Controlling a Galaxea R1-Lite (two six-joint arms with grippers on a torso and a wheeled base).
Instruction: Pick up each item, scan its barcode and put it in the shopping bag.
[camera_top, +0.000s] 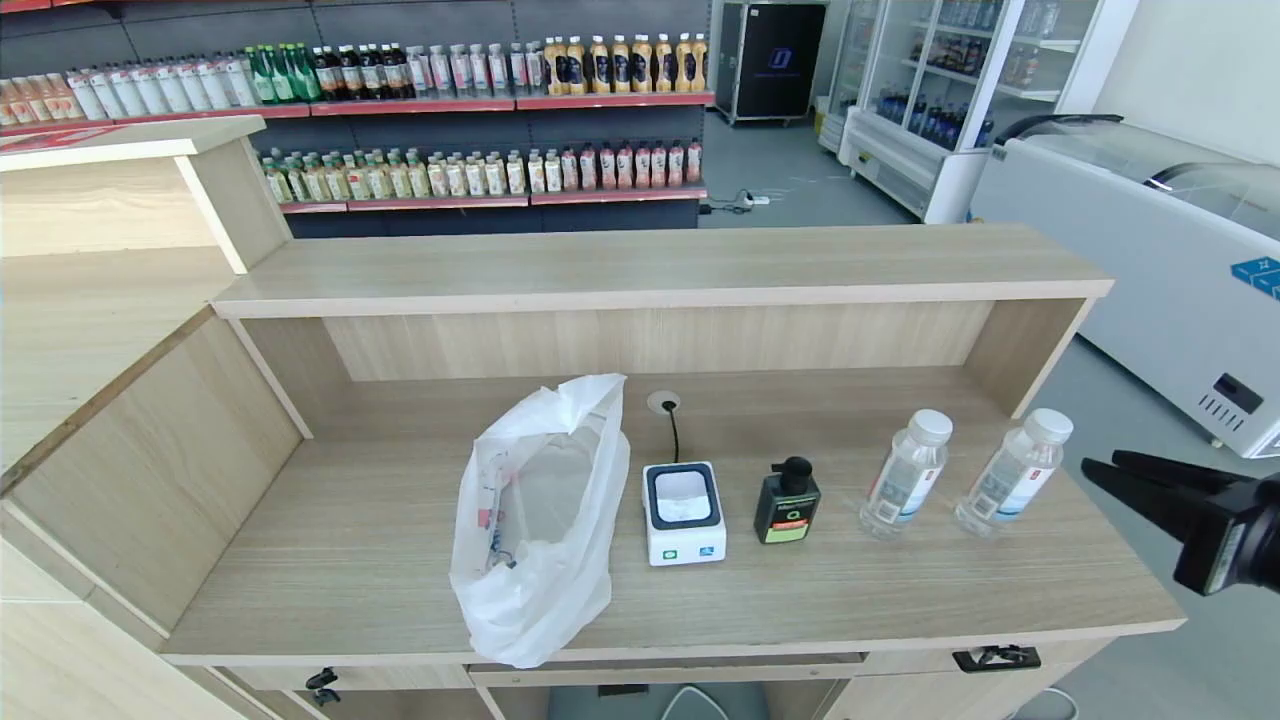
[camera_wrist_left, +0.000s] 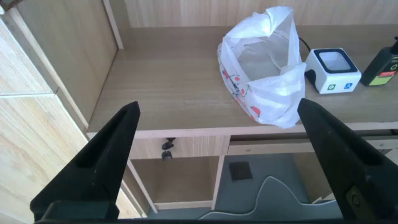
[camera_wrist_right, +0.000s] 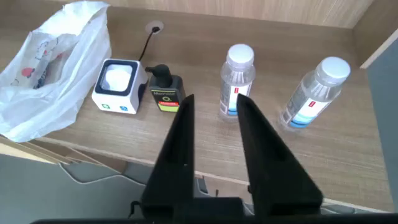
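We read this layout as a checkout line set for the right arm. The shopping bag (camera_top: 540, 520) stands at the left of the bench (camera_top: 330, 560) with its mouth propped open. The scanner (camera_top: 683, 512) sits just beside it, window facing up. The three items stand upright in a row to the right: a dark pump bottle (camera_top: 787, 503) next to the scanner, then the inner water bottle (camera_top: 905, 472) and the outer water bottle (camera_top: 1012, 470). Each stands apart from its neighbour, which we judge leaves room for fingers to close on one without knocking another. The bag looks empty, so we take it that nothing is bagged yet.

The right end effector (camera_top: 1100, 462) hangs off the bench's right front corner, near the outer water bottle. Its jaws are parted by a narrow gap and hold nothing, and in its wrist view they line up roughly with the inner water bottle. The left end effector (camera_wrist_left: 217, 104) is held out before the bench's front edge on the bag's side, jaws spread wide and empty — placed, we think, to tend the bag while the right arm does the picking
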